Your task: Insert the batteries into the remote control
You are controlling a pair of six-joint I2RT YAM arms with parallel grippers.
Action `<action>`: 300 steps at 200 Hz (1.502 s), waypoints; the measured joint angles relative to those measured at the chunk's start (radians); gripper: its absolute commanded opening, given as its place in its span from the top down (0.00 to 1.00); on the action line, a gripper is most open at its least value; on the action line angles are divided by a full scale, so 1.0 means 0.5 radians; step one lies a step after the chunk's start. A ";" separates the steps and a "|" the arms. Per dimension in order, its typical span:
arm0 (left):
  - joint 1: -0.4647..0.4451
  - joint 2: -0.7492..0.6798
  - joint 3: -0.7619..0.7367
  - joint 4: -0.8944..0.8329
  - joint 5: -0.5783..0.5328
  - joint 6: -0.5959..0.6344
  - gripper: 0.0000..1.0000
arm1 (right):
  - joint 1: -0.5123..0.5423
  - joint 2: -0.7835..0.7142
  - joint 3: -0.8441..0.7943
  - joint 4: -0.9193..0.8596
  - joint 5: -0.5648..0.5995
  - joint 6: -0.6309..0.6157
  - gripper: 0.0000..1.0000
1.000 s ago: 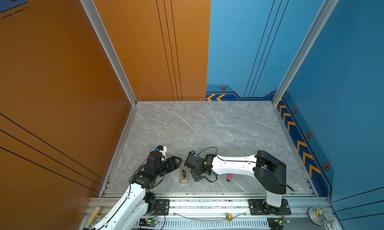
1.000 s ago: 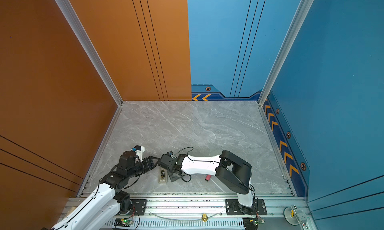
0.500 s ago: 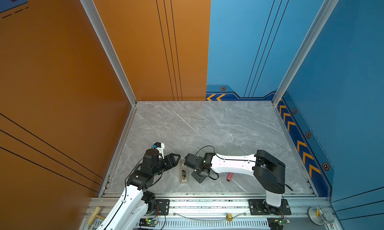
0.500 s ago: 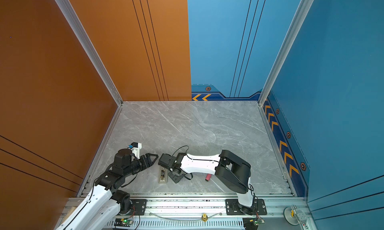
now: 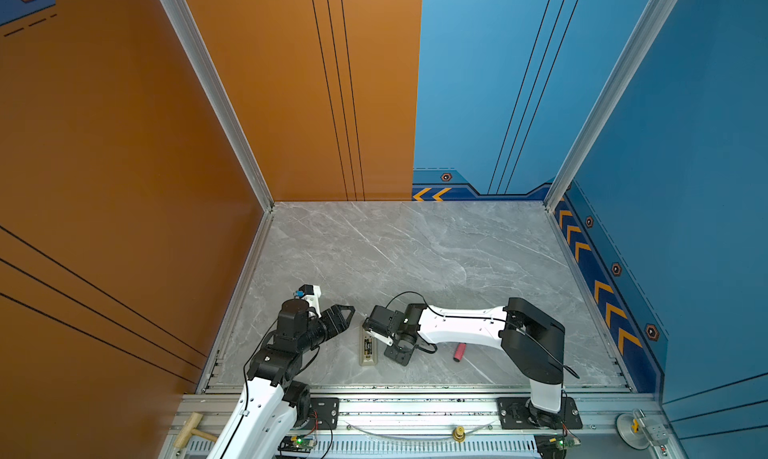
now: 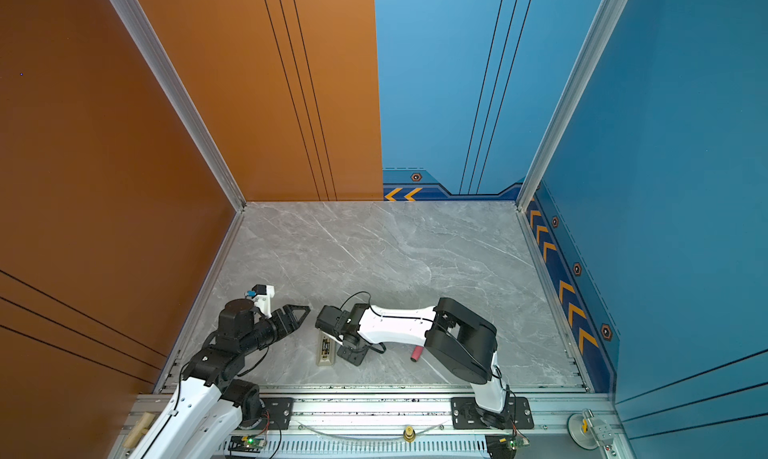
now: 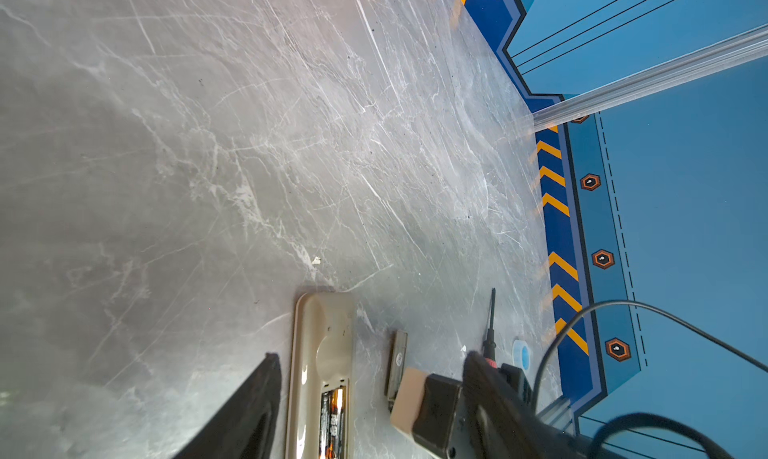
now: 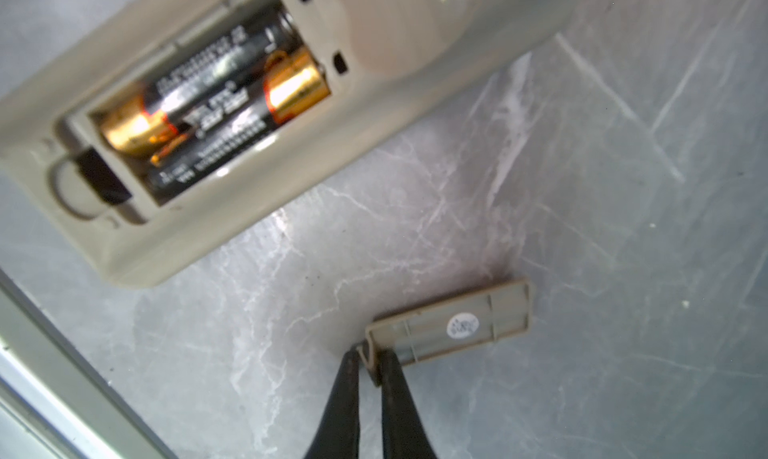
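you are looking at the remote control (image 8: pixel 232 116) lying back-up on the marble tabletop (image 5: pixel 415 249) near the front edge, its recess open and the batteries (image 8: pixel 216 99) already sitting in it side by side, gold ends facing opposite ways — so the loading itself looks done. the right gripper (image 8: pixel 370 363) is pinching one short end of the battery cover (image 8: pixel 453 324), which is lying inner face up just beside the remote; that edge-on hold is likely chosen because the thin lid gives the fingertips little else to catch. judging from this, the step in hand is bringing the cover back over the recess. the left gripper (image 5: pixel 343 316) is hovering beside the remote with its jaws parted and nothing between them, probably waiting to steady the handset. a pink-handled screwdriver (image 5: pixel 459 352) is lying under the right arm — out of the way.
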 measured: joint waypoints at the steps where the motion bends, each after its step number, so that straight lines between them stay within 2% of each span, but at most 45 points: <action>1: 0.000 0.000 0.000 0.000 0.000 0.000 0.30 | 0.000 0.000 0.000 0.001 0.000 -0.002 0.91; 48: 0.018 0.000 0.000 -0.002 0.021 0.000 0.30 | -0.002 0.000 0.002 0.001 0.000 -0.043 1.00; 90: 0.041 0.001 0.006 -0.005 0.047 0.000 0.30 | -0.002 -0.011 -0.018 0.024 0.000 -0.036 1.00; 110: 0.061 0.001 0.021 -0.005 0.085 0.000 0.30 | -0.002 -0.115 -0.163 0.134 0.000 -0.014 1.00; 132: 0.102 0.001 0.036 -0.001 0.143 -0.007 0.30 | 0.001 -0.362 -0.405 0.278 0.008 0.023 1.00; 157: 0.163 0.011 0.043 0.074 0.269 -0.062 0.30 | 0.030 -0.776 -0.691 0.545 0.052 0.029 1.00; 199: 0.179 0.141 0.112 0.382 0.639 -0.237 0.27 | 0.125 -1.418 -1.030 1.025 0.199 -0.077 1.00; 231: 0.063 0.209 0.235 0.567 0.848 -0.349 0.15 | 0.121 -1.708 -1.220 1.372 0.238 -0.241 1.00; 235: 0.037 0.211 0.246 0.584 0.863 -0.350 0.09 | 0.121 -1.727 -1.235 1.398 0.238 -0.261 1.00; 254: -0.117 0.242 0.291 0.686 0.911 -0.410 0.00 | 0.121 -1.753 -1.262 1.499 0.235 -0.356 1.00; 277: -0.294 0.331 0.363 0.754 0.929 -0.458 0.02 | 0.120 -1.752 -1.262 1.599 0.234 -0.455 1.00; 290: -0.351 0.392 0.399 0.783 0.935 -0.467 0.00 | 0.118 -1.752 -1.262 1.649 0.231 -0.501 1.00; 300: -0.376 0.426 0.414 0.793 0.936 -0.474 0.03 | 0.114 -1.752 -1.262 1.685 0.224 -0.533 1.00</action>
